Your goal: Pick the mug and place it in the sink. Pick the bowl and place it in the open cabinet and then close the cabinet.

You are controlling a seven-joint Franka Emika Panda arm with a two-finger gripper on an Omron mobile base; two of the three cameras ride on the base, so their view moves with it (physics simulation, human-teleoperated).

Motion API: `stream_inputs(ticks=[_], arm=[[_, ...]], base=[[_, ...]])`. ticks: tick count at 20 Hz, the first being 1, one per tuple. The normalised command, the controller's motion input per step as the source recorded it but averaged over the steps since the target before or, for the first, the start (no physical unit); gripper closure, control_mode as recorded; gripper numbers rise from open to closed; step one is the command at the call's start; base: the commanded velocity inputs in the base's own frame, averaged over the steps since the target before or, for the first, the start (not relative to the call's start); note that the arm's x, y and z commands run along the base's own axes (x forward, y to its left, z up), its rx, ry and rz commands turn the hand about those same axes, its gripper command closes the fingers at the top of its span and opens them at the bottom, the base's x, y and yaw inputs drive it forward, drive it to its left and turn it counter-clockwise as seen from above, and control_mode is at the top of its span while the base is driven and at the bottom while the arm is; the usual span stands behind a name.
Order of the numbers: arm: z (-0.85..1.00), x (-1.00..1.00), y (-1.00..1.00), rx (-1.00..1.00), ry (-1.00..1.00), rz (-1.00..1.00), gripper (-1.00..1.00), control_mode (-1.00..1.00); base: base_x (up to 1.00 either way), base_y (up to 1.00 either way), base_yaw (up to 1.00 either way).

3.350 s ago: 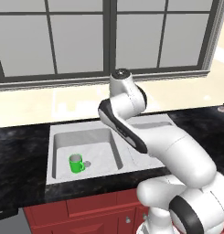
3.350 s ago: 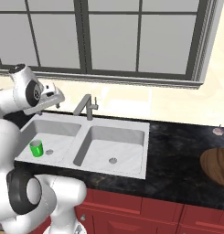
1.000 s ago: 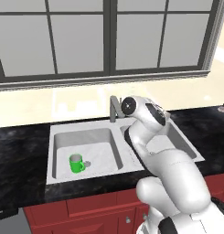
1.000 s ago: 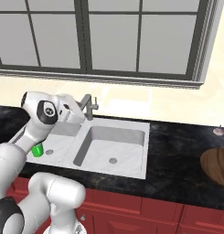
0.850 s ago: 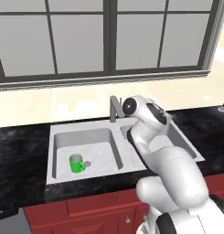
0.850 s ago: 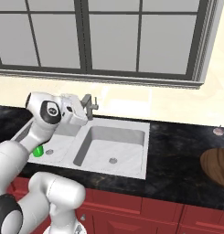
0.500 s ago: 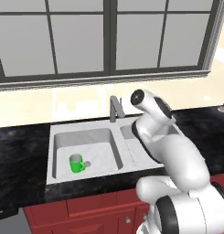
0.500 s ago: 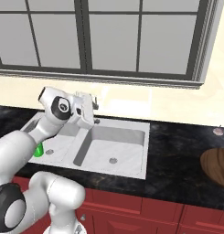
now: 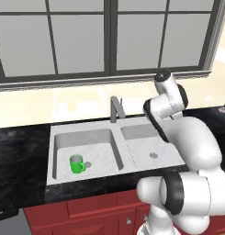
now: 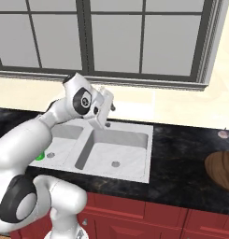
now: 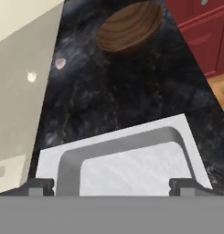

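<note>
**Bowl lies far ahead of the spread fingers, across the sink and counter**

The gripper (image 11: 111, 185) holds nothing; its two dark tips stand wide apart at the bottom of the hand view. Directly beyond and between them lies the pale basin of the sink (image 11: 131, 169). Past the sink's edge, a stretch of black counter (image 11: 127, 91) runs on ahead of the fingers. At its far end, slightly to the right of the fingers' centre line, rests the bowl (image 11: 128, 27), well apart from the gripper, lying flat and round, so no long axis matters for the approach. The red drawer fronts (image 11: 200, 32) lie off to the right of it.

The mug (image 9: 77, 164) already stands in the sink's left basin, behind the direction the fingers point, so that half of the task looks done.

In the right base view the arm is bent over the sink (image 10: 130, 149) with the hand (image 10: 103, 109) raised above the basin and aimed along the counter toward the bowl (image 10: 222, 170). Reaching it probably calls for a long sweep rightward, then a descent.
</note>
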Motion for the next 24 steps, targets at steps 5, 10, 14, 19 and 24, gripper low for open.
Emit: stream_inputs(ticks=[5, 10, 14, 19, 24], arm=[[-0.01, 0.00, -0.40, 0.05, -0.19, -0.26, -1.00, -1.00], [-0.08, 0.00, -0.37, 0.00, -0.23, -0.30, -1.00, -1.00], [-0.12, 0.04, -0.31, 0.00, -0.09, -0.38, -1.00, -1.00], [-0.08, 0.01, -0.39, 0.00, -0.03, -0.38, -1.00, -1.00], [-0.03, 0.00, -0.44, 0.02, -0.02, -0.37, -1.00, -1.00]], base=[[0.00, 0.00, 0.00], [0.00, 0.00, 0.00], [0.00, 0.00, 0.00], [0.00, 0.00, 0.00], [0.00, 0.00, 0.00]])
